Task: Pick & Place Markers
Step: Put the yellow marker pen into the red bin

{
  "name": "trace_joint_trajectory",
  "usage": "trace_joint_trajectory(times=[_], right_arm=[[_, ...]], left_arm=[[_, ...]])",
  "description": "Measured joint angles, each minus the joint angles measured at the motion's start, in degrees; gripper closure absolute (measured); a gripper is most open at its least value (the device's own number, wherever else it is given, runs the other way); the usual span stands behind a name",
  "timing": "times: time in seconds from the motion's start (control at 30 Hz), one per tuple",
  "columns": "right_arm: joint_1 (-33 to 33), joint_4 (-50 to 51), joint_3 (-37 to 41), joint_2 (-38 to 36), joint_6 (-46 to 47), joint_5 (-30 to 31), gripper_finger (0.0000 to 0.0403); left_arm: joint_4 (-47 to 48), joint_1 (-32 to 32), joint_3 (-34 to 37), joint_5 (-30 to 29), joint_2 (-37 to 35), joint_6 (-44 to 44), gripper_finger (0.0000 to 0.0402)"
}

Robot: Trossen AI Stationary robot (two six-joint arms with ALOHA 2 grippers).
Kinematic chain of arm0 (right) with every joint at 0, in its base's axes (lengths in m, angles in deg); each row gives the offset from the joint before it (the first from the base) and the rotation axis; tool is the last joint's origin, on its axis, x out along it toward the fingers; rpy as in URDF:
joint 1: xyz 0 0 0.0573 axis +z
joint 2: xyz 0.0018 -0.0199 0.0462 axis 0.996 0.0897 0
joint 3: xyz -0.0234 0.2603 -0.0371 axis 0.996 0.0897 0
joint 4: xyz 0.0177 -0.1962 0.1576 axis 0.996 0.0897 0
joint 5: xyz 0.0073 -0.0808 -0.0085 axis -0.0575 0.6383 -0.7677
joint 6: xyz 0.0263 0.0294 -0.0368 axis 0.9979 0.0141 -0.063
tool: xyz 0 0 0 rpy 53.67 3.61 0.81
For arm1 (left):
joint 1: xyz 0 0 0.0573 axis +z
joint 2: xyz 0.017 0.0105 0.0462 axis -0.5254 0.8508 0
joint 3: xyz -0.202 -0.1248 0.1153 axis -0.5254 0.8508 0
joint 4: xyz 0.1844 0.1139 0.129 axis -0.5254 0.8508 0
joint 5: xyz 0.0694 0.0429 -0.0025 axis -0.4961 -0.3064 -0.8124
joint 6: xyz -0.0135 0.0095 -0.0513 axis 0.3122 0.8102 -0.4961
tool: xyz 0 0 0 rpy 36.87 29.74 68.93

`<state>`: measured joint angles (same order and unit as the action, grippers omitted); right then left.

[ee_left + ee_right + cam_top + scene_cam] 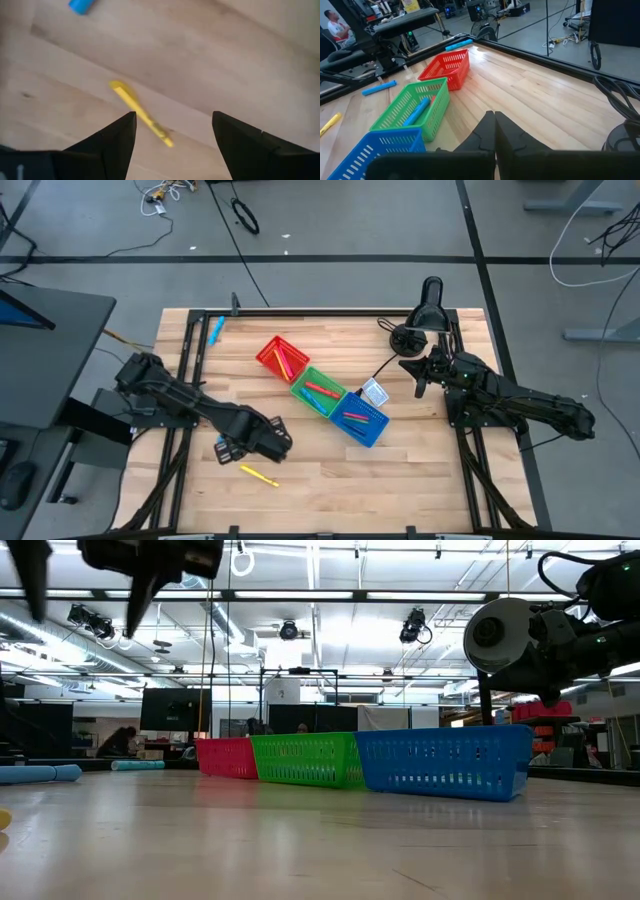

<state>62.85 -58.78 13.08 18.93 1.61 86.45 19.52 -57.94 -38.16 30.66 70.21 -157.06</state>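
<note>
A yellow marker (258,475) (141,114) lies flat on the wooden table near the front left. My left gripper (266,438) (174,125) hangs open above it, pointing down, touching nothing; the marker shows between its fingers and nearer one of them. A blue marker (221,448) (80,5) lies beside that gripper. Another blue marker (216,330) lies at the far left. Red (282,358), green (318,391) and blue (358,418) bins stand in a slanting row mid-table with markers inside. My right gripper (418,376) (494,131) waits shut at the right.
A small white item (374,392) lies against the blue bin's far side. A black stand (428,305) and cables sit at the far right corner. Black rails (185,370) run along the table's left and right sides. Bare wood stretches along the front edge.
</note>
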Motion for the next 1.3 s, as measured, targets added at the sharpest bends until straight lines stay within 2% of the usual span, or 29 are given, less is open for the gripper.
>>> trace_joint_trajectory(times=[0.17, 0.63, 0.73, 0.87, 1.3], right_arm=[[0.00, 0.05, 0.00, 0.00, 0.01, 0.00, 0.0403], [0.00, 0.04, 0.00, 0.00, 0.01, 0.00, 0.0403], [0.01, 0.05, 0.00, 0.00, 0.00, 0.00, 0.0403], [-0.01, 0.03, 0.00, 0.00, -0.01, 0.00, 0.0403], [-0.02, -0.24, 0.00, -0.02, -0.01, 0.02, 0.0403]], left_arm=[[-0.11, -1.12, 0.01, 4.63, 3.64, -1.44, 0.0134], [-5.58, -5.49, 0.03, 5.06, 10.47, -3.73, 0.0134], [-10.76, -6.34, 2.26, 3.99, 10.90, -4.26, 0.0134], [-23.27, -6.74, 7.77, 1.20, 10.97, -4.29, 0.0134], [-26.26, -9.00, 8.32, 3.87, 15.27, -4.89, 0.0134]])
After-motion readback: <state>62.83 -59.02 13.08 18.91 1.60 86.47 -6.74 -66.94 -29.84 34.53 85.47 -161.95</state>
